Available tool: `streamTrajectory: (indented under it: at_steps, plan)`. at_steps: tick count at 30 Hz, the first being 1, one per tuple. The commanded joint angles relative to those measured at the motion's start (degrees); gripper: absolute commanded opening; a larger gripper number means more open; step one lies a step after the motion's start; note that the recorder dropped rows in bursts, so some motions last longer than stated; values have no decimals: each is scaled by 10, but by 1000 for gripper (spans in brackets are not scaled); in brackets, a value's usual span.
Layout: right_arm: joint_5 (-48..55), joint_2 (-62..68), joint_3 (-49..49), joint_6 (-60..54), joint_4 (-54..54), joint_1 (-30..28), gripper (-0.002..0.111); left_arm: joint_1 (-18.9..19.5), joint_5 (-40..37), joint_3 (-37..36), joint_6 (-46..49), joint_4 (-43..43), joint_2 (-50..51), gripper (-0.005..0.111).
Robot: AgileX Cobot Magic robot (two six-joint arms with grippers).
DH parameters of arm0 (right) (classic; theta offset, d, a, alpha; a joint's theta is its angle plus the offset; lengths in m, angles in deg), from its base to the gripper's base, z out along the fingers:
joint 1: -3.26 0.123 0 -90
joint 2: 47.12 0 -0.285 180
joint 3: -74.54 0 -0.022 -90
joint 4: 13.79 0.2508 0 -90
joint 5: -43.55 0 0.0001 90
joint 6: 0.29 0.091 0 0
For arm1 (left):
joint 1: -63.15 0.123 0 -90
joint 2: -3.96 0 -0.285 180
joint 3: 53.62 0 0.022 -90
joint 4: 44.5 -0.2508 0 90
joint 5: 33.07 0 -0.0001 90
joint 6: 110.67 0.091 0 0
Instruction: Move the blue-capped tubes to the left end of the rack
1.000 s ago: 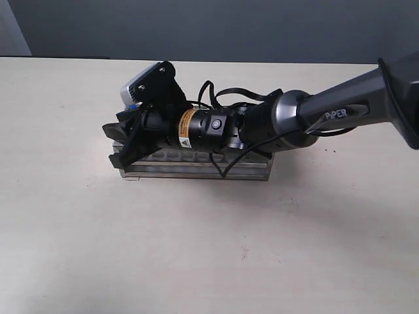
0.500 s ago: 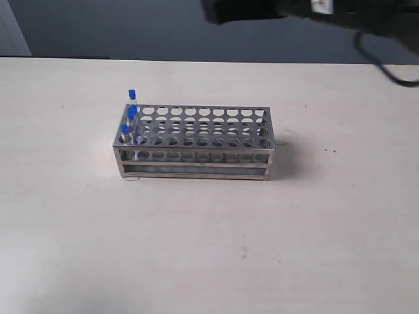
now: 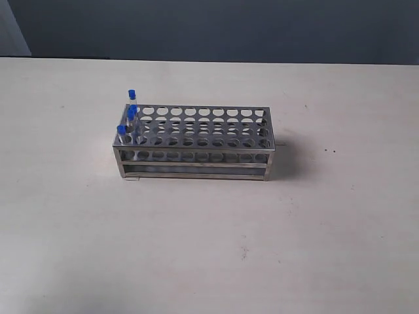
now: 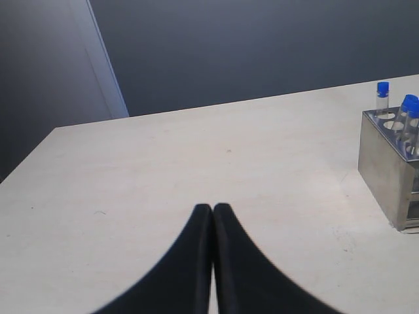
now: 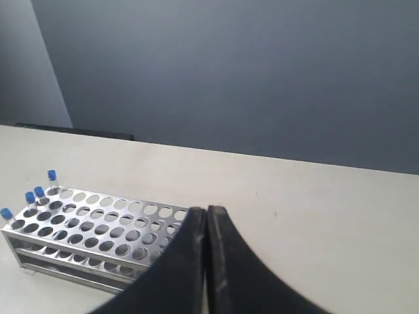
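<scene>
The shiny steel rack (image 3: 196,150) stands mid-table, its top plate full of round holes. Several blue-capped tubes (image 3: 131,118) stand upright in the holes at its left end; the same tubes (image 5: 33,196) show in the right wrist view at the end of the rack (image 5: 91,235) farthest from the gripper, and tubes (image 4: 406,111) at the rack's near end (image 4: 386,163) show in the left wrist view. Neither arm appears in the exterior view. My left gripper (image 4: 213,208) is shut with nothing in it, well clear of the rack. My right gripper (image 5: 207,210) is shut and empty, raised off the rack's other end.
The pale tabletop (image 3: 209,248) spreads around the rack on all sides. A dark wall (image 3: 216,26) runs behind the table's far edge. A small dark mark (image 3: 330,151) lies on the table right of the rack.
The right arm, which lay over the rack a second ago, has lifted away and left the exterior view. The tubes stand uncovered at the rack's left end.
</scene>
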Motion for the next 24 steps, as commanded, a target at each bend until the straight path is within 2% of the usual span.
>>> streamTrajectory:
  at_steps: [1,4,11,13,16,24]
  plan:
    - [28,-57,-2,-3,-4,-3,-1,-4,8,1,-2,1,3,0]
    - [42,-97,-12,-3,-19,-27,-1,-4,8,1,-2,1,3,0]
    - [15,-178,-114,-3,36,-243,-1,-4,8,1,-2,1,3,0]
    - [9,-188,-132,-3,59,-280,-1,-4,8,1,-2,1,3,0]
    - [4,-191,-151,-3,74,-304,-1,-4,8,1,-2,1,3,0]
    - [-53,-201,-233,-4,85,-305,-1,-4,8,1,-2,1,3,0]
